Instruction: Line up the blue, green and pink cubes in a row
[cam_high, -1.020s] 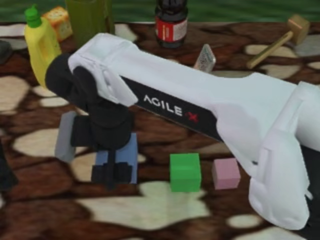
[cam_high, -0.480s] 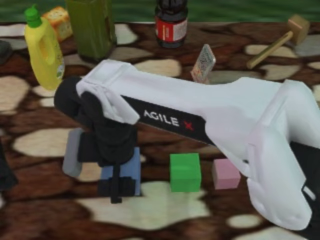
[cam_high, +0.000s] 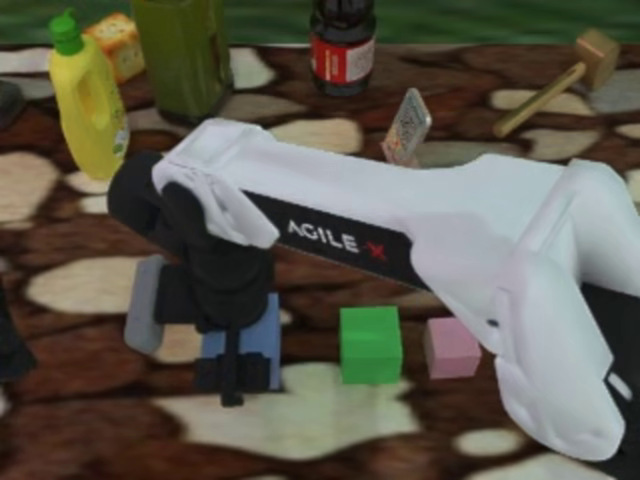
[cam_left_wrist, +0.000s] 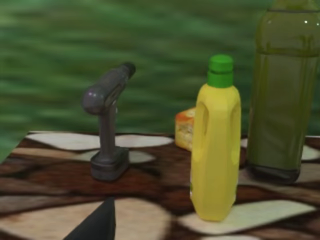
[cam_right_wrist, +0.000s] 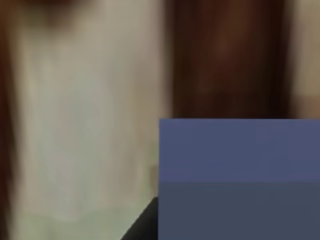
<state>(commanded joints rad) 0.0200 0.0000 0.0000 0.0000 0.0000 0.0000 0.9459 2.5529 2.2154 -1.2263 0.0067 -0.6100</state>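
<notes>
The blue cube (cam_high: 262, 330) is a plain matte periwinkle block, the largest of the three, and it sits on the counter (cam_high: 330, 420) left of centre, mostly covered from above by the right gripper (cam_high: 233, 372). In the right wrist view the blue cube (cam_right_wrist: 240, 177) fills the near corner as two flat faces, a lighter one above a darker one, with sharp straight edges. Just to its right, apart from it, stands the bright green cube (cam_high: 370, 344), mid-sized and matte, and a little further right the pale pink cube (cam_high: 451, 348), the smallest; the three lie roughly in one line across the counter. The right arm (cam_high: 430, 240) reaches from the right side across to the blue cube, its dark jaws lowered around the cube and appearing to pinch it. The left arm is parked at the left edge; whether its jaws are spread cannot be told. Along the far edge stand a yellow bottle (cam_high: 86, 92), a green bottle (cam_high: 180, 50), a dark jar (cam_high: 342, 45) and a wooden mallet (cam_high: 558, 80).
</notes>
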